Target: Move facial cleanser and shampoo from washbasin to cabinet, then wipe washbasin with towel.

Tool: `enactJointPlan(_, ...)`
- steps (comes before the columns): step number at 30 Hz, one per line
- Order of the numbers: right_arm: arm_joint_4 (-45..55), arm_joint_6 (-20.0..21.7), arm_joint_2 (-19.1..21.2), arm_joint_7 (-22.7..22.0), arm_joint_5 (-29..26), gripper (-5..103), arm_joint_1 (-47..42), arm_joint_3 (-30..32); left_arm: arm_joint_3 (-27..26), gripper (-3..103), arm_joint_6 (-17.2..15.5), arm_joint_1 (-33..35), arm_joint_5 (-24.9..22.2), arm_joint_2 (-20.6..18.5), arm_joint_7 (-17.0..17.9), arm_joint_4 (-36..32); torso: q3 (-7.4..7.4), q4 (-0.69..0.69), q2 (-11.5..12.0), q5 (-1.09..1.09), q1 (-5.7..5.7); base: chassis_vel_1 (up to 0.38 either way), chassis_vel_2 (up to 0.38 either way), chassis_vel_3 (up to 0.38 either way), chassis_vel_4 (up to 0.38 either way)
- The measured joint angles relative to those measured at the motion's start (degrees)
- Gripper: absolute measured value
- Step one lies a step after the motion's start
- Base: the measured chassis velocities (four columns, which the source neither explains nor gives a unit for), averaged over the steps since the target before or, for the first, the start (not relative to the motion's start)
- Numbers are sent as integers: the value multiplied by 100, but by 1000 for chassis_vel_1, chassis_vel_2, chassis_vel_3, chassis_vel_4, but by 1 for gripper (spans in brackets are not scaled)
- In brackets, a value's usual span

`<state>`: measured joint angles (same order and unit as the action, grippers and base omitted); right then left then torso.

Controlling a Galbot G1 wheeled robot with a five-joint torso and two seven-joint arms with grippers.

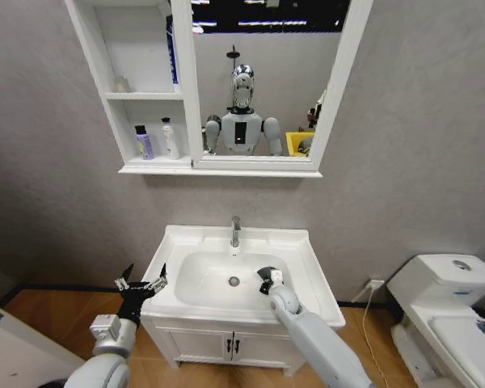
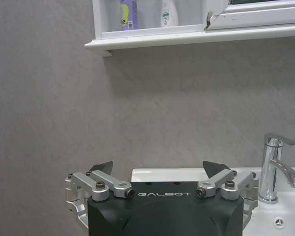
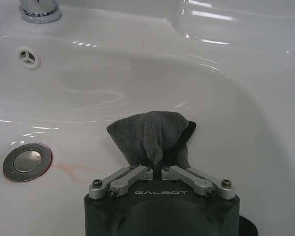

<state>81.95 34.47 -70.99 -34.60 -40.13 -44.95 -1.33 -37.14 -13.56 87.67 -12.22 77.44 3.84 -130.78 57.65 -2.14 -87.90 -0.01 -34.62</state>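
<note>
Washbasin [image 1: 307, 267] bowl under gripped towel [image 3: 152, 137]

We see open bowl around the drain [image 3: 27, 162]; the tap [image 1: 235, 231] blocks the far rim of the washbasin [image 1: 307, 279]. On the cabinet [image 1: 105, 97], two bottles [image 1: 157, 140] crowd the lowest shelf.

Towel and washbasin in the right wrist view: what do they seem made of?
Towel, pinched in the right claw: soft, matte dark grey fabric with a fuzzy nap, probably microfibre or terry. Washbasin: hard, glossy white, likely glazed ceramic, judging by the sharp light reflections.
</note>
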Motion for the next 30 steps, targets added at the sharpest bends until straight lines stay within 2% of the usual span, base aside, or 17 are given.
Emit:
enactJointPlan(4, -304, -74, -206, 155, 72, 2, 89, 29, 0, 100, 0, 0, 0, 0, 0, 0, 0, 1, 0, 0, 1, 0, 0, 0, 0)
enactJointPlan(15, -673, -120, -465, 328, 12, 2, 353, -23, 0, 100, 0, 0, 0, 0, 0, 0, 1, 1, 2, 1, -1, 0, 0, 0, 0)
enactJointPlan(30, -918, -169, -649, 588, -435, 2, 434, 35, 0, 100, 0, 0, 0, 0, 0, 0, 0, 1, 1, 1, 0, 0, 0, 0, 0)
